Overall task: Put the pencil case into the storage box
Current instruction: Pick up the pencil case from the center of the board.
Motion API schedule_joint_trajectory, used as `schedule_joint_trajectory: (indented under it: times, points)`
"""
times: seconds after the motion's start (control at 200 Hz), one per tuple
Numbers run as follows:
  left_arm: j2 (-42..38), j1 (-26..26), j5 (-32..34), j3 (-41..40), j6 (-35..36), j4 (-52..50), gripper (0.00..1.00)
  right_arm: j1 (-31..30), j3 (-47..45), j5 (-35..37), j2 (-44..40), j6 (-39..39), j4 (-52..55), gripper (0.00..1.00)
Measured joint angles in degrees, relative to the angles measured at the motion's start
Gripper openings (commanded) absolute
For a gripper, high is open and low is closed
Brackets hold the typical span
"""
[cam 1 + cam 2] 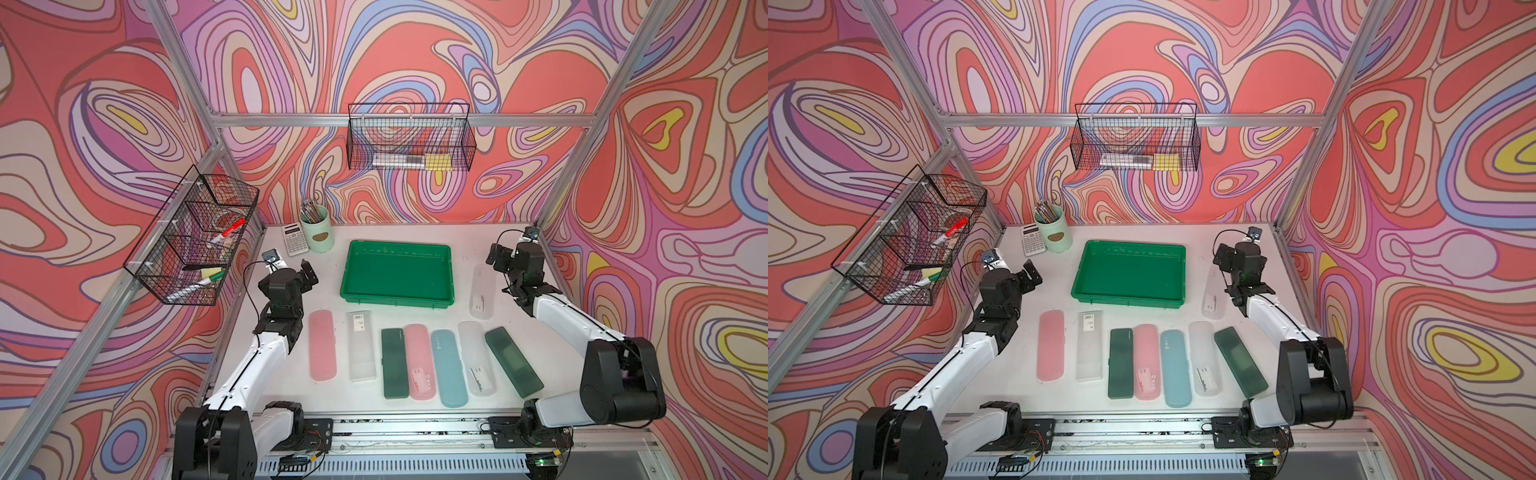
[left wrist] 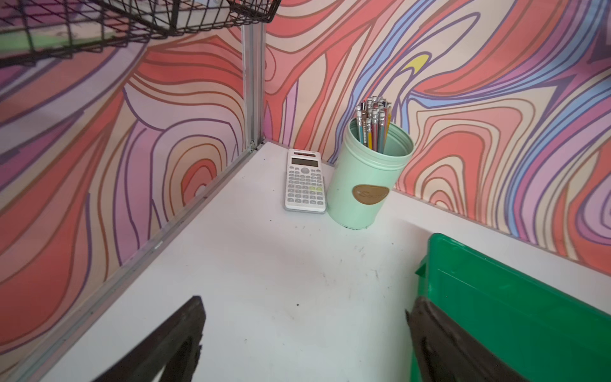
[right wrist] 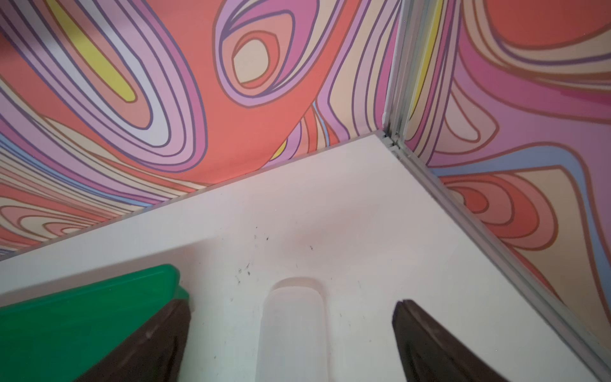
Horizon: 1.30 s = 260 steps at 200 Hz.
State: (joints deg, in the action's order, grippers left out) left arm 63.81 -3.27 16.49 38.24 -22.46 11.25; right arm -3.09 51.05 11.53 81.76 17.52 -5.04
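Storage box (image 1: 395, 297) is seen empty; 8 pencil cases (image 1: 448, 368) are left on the counter (image 1: 324, 291). Left fingers (image 2: 172, 340) and right fingers (image 3: 429, 340) are held apart, nothing gripped.

Nothing on my feeds comes through as words I can actually read. The nearest thing is the brown oval badge (image 2: 370, 195) on the mint pencil cup (image 2: 350, 211): raised script, too soft to make out in the left wrist view. The calculator (image 2: 305, 180) beside it has key legends and a line above its display, all too small. In both top views a barcode sticker (image 1: 358, 322) sits on a clear pencil case (image 1: 361, 357), a white printed label (image 1: 419, 377) on the pink pencil case (image 1: 417, 345), and a smaller white label (image 1: 478, 376) on a second clear pencil case (image 1: 471, 340); their print is illegible.
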Motion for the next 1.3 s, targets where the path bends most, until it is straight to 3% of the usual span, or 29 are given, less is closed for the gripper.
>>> schedule_joint_trajectory:
  times: [0.23,0.461,0.881,1.302]
  points:
    - [6.16,-3.76,-11.8,8.09,-7.85,-14.4,0.99,0.0,0.76,-8.83,0.48,6.84,20.33,0.96]
    - [7.78,-12.2,-15.87,9.7,-9.49,-19.89,0.99,-0.35,0.83,-14.91,2.45,9.27,29.4,0.94]
    - [9.27,-12.13,-17.2,12.17,-9.99,-22.47,0.99,-5.25,3.93,-11.76,10.88,10.21,35.01,0.94]
    - [9.27,-12.13,-19.17,12.17,-9.97,-22.51,0.99,-5.62,6.97,-7.91,15.13,10.12,37.2,0.94]
